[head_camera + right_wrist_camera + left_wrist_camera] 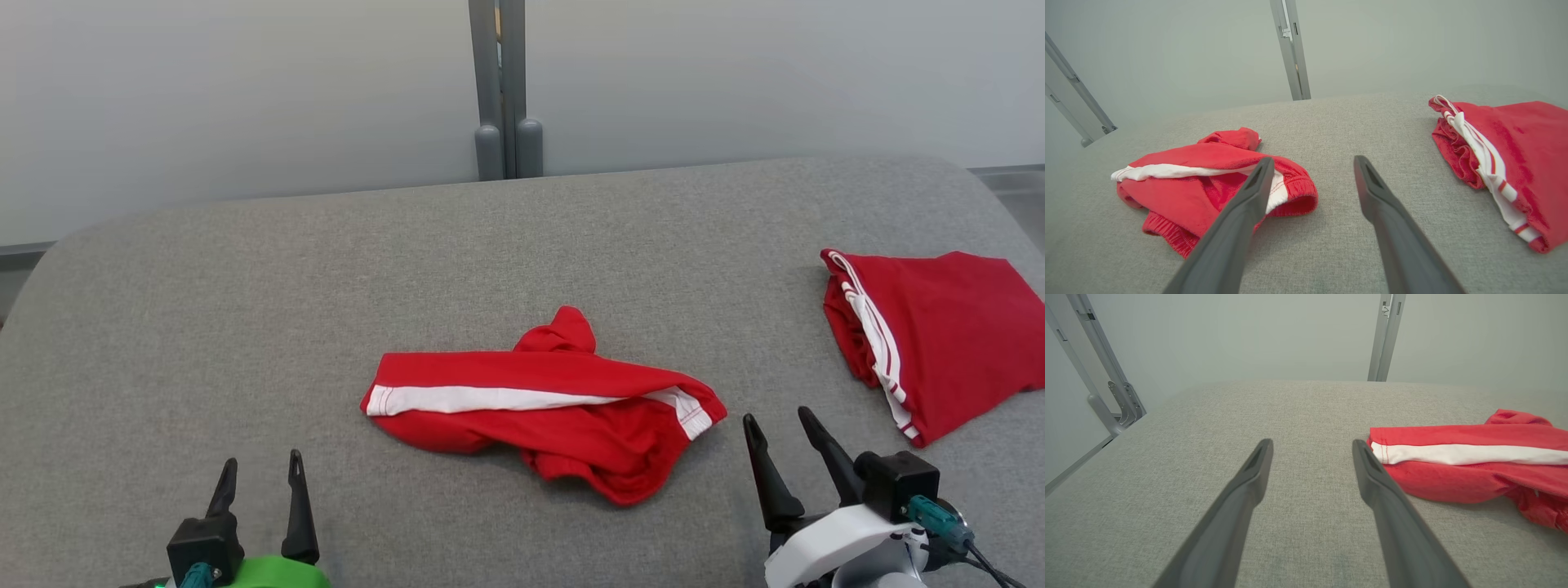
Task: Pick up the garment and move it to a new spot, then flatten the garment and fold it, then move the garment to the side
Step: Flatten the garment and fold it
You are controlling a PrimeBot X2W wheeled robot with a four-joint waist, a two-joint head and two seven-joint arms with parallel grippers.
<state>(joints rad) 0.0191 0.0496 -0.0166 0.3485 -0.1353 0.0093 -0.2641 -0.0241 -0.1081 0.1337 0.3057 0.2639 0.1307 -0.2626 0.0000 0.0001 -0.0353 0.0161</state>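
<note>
Left claw (263, 457) hovers wide open, empty, above the grey bench (245, 310); crumpled red shorts (555, 408) lie mid-bench, untouched; right claw (776, 414), near them, gapes empty too; another red garment (939, 343) sits folded far right. Every step looks undone.

Head looks down from above; low wrist views share the garment (522, 377).

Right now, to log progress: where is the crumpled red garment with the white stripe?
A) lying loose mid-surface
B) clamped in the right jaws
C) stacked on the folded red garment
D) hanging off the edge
A: the crumpled garment lies on the grey surface, untouched, apart from the folded garment to its right.
</note>
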